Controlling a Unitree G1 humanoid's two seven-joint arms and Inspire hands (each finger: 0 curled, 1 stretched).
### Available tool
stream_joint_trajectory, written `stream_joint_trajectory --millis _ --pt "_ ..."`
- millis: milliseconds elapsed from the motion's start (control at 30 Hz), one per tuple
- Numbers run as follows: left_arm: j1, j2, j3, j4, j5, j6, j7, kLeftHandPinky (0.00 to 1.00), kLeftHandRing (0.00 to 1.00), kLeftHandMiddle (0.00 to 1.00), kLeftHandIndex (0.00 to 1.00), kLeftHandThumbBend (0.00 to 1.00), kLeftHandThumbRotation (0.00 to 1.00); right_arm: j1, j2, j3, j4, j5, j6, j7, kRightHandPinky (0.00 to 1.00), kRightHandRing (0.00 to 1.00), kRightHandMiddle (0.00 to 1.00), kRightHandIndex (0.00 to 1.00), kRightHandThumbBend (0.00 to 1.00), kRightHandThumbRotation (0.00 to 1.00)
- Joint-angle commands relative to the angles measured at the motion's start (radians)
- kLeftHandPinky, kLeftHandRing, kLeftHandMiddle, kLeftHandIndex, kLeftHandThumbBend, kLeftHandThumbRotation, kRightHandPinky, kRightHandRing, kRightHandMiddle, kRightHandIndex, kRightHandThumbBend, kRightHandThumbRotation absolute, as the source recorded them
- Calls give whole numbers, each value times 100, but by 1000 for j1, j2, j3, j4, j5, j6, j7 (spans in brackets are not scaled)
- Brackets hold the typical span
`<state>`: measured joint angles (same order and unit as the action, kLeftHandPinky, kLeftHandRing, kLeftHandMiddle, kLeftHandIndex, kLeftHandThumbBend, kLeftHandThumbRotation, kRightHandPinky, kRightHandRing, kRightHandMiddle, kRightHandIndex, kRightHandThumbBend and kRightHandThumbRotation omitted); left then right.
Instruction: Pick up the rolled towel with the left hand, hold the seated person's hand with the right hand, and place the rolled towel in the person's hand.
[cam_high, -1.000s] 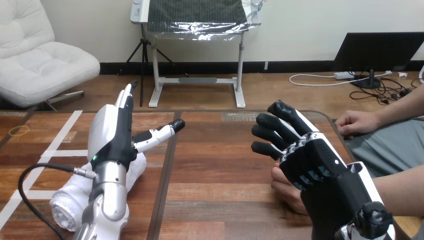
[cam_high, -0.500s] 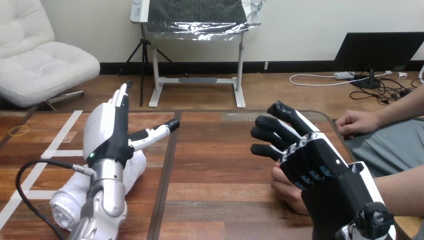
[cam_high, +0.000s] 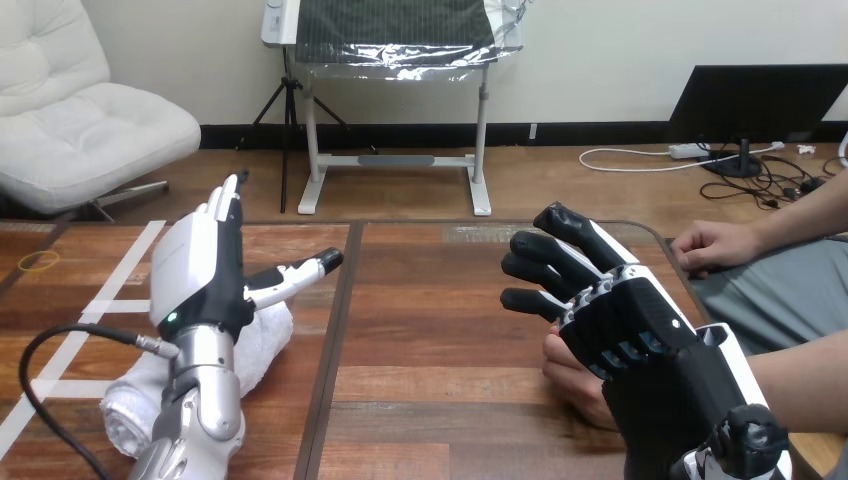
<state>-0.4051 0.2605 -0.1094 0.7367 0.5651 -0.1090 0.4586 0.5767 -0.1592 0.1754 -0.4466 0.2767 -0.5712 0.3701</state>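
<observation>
The table (cam_high: 430, 330) is brown wood in planks, smooth with a soft sheen, and carries strips of matt white tape (cam_high: 120, 275). The rolled towel (cam_high: 268, 335) is white cloth, thick and nubbly. The left hand (cam_high: 200, 270) has a glossy white plastic shell over matt black plastic; its forearm (cam_high: 205, 400) is smooth silver metal with a dull shine. The right hand (cam_high: 620, 330) looks like matt black plastic, edged with white.

A: You have a plain white rolled towel (cam_high: 268, 338) on a brown wood-grain table (cam_high: 440, 330), which is crossed by white tape lines (cam_high: 120, 270) toward its left edge.
B: Your left hand (cam_high: 200, 275) shows a white back over black. The right hand (cam_high: 620, 335) looks mostly black with white edges. You also have a yellow ring (cam_high: 38, 262) at the left edge.
</observation>
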Motion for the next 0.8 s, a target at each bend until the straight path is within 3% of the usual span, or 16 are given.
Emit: stream_joint_trajectory --millis 0,333,767 --pt "-93 28 -21 2 28 17 37 100 95 95 94 91 53 -38 11 -7 9 11 -25 -1 80 86 86 88 96 100" --pt "-101 40 -34 10 31 56 51 100 95 96 95 92 54 -36 18 -6 13 2 -31 -6 80 86 86 88 96 100" --pt "-119 49 -55 16 28 159 20 99 97 99 98 94 55 -37 18 -3 17 -2 -38 -9 80 85 85 88 96 100"
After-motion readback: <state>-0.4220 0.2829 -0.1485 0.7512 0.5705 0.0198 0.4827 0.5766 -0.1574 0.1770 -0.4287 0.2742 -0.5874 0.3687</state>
